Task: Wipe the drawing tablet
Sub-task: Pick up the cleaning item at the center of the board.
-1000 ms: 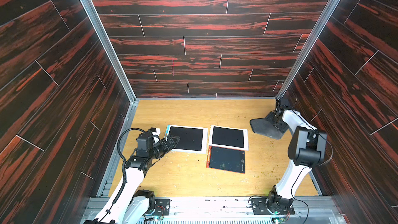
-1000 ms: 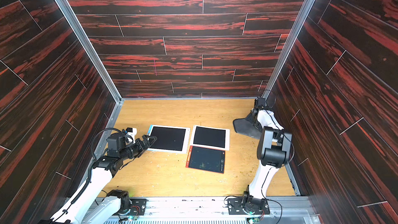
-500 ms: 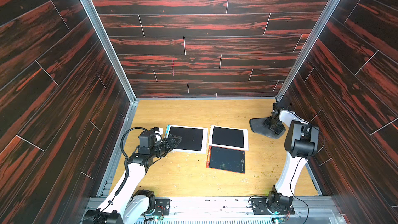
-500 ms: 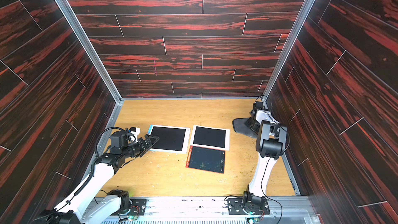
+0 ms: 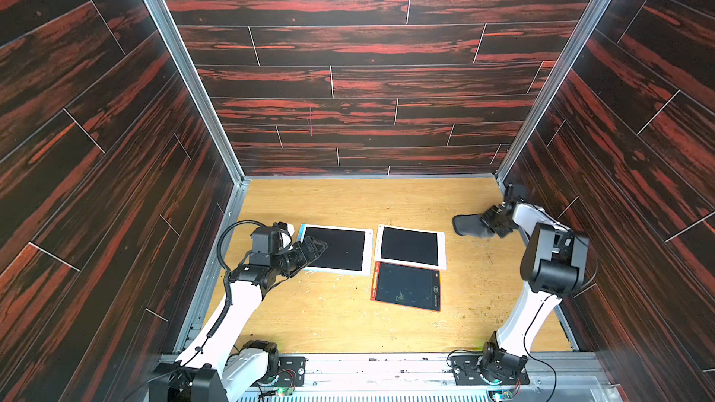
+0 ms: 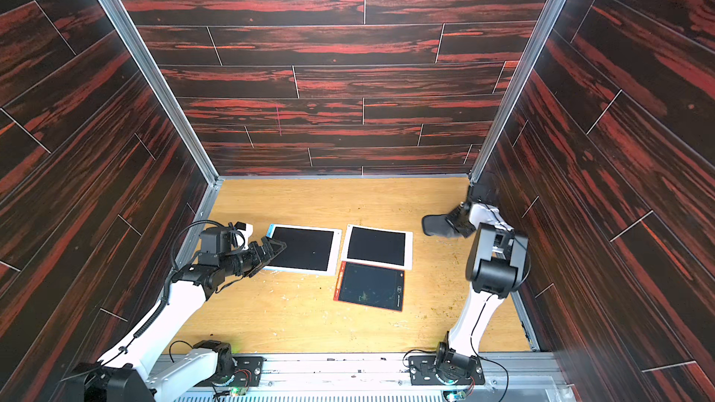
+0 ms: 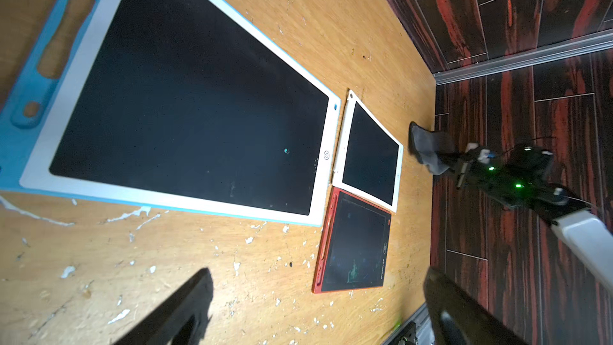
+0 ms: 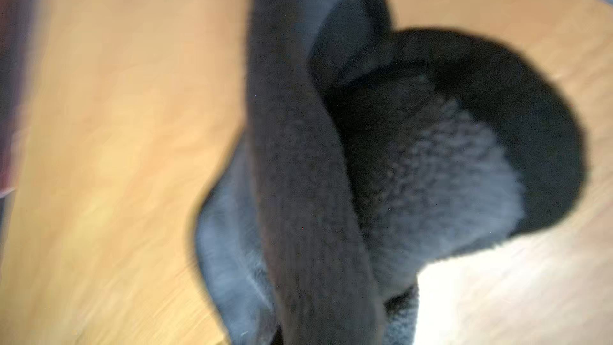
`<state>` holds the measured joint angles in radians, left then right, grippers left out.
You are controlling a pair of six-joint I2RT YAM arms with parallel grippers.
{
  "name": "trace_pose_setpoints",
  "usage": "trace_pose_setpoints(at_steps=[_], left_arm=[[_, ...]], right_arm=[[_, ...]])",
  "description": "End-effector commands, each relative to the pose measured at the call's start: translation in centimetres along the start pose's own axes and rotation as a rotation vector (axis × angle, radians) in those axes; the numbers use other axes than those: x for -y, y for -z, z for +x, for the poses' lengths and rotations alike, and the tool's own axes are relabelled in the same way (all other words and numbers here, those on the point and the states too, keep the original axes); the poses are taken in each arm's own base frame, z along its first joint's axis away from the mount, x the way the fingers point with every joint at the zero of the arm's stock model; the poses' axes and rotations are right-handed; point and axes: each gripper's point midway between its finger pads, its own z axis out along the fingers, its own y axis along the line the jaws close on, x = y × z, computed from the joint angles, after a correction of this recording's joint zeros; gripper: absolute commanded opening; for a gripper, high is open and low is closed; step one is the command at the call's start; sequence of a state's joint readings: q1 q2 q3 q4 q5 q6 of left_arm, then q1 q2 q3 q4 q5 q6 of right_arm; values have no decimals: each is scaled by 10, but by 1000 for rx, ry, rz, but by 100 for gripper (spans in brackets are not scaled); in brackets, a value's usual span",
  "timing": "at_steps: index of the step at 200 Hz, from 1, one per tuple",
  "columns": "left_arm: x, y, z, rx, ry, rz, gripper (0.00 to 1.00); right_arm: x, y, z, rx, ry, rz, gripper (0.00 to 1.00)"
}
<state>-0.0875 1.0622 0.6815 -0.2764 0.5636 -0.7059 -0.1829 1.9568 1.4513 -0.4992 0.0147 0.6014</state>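
While the left gripper (image 5: 319, 249) gapes — right gripper (image 5: 488, 222) pinches grey cloth (image 5: 466, 225).

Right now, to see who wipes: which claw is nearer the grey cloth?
Right. The right claw grips the grey cloth; the left claw hangs open over the blue-edged tablet, far across the table.

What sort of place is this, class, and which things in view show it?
Probably a robot test cell: a metal base rail carrying both arms, wood-print walls boxing a scuffed plywood floor, and three drawing tablets laid out.
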Motion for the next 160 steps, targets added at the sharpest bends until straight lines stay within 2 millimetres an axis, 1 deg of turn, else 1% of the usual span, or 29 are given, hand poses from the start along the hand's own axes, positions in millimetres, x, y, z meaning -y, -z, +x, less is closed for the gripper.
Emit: trace_pose_setpoints(at_steps=[1, 9, 24, 36, 50, 60, 66, 78, 88, 102, 121, 130, 146, 160], left_arm=[[4, -2, -7, -2, -26, -8, 100], [6, -4, -9, 0, -26, 2, 100], [10, -7, -14, 0, -27, 20, 100], [13, -10, -16, -11, -27, 32, 100], [18, -13, -19, -23, -30, 47, 100], [21, -14, -21, -24, -30, 57, 100], [22, -14, -22, -25, -32, 63, 100], [23, -15, -23, -30, -36, 63, 100], [22, -16, -22, -36, -37, 60, 100], [20, -18, -21, -40, -35, 57, 100], [18, -19, -20, -44, -28, 57, 100], [17, -19, -19, -48, -27, 53, 100], [17, -18, -18, -52, -33, 49, 100], [18, -18, -18, -51, -36, 49, 100]], right_arm=[[-61, 48, 21, 56, 279, -13, 0], [-59, 56, 27, 62, 343, 59, 0], [-44, 67, 33, 50, 409, 181, 0], [-30, 81, 28, 67, 434, 271, 0], [-17, 103, 15, 136, 452, 364, 0], [-14, 118, 8, 185, 458, 394, 0], [-17, 125, 6, 204, 469, 392, 0], [-22, 134, 6, 230, 508, 409, 0], [-27, 138, 8, 253, 573, 476, 0], [-34, 133, 18, 255, 693, 591, 0], [-43, 118, 42, 213, 822, 697, 0], [-43, 109, 52, 186, 876, 752, 0], [-37, 97, 63, 155, 945, 867, 0], [-32, 87, 72, 123, 978, 903, 0]])
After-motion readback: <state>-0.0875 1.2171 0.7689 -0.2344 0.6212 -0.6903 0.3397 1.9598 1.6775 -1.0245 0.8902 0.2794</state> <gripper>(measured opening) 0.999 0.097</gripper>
